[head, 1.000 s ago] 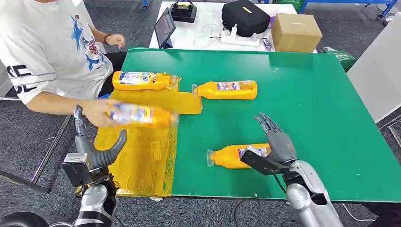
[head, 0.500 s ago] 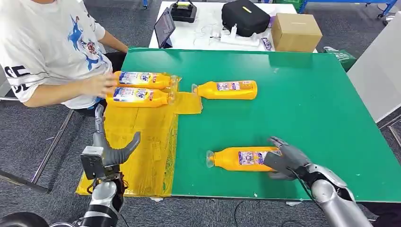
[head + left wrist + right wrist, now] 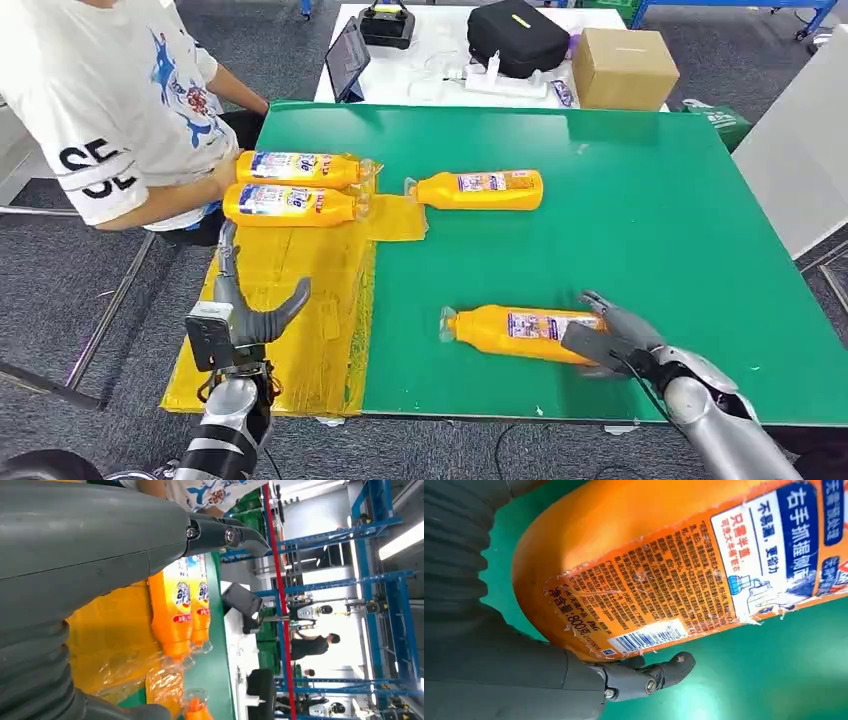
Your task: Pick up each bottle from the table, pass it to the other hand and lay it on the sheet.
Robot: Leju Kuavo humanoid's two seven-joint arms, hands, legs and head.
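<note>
Four orange plastic bottles lie on their sides, long axes running left to right. Near bottle [image 3: 520, 332]: on the green table [image 3: 650, 200] at the near edge, clear cap pointing left, base end partly hidden under the right hand [image 3: 612, 340]. That hand's fingers curl over the base; the right wrist view shows the thumb [image 3: 649, 677] under the rounded label side, but the grip has not closed. Far bottle [image 3: 478, 189]: on bare table, cap pointing left, just beside the sheet's corner. Two bottles [image 3: 290, 186]: side by side and touching on the far end of the yellow sheet [image 3: 300, 320], caps pointing right; their left ends are partly covered by a person's hand [image 3: 226, 172]. Sheet material is thin, wrinkled, glossy film, its near left corner visible beside the left hand [image 3: 243, 318]. That hand holds nothing, fingers spread and upright above the sheet.
</note>
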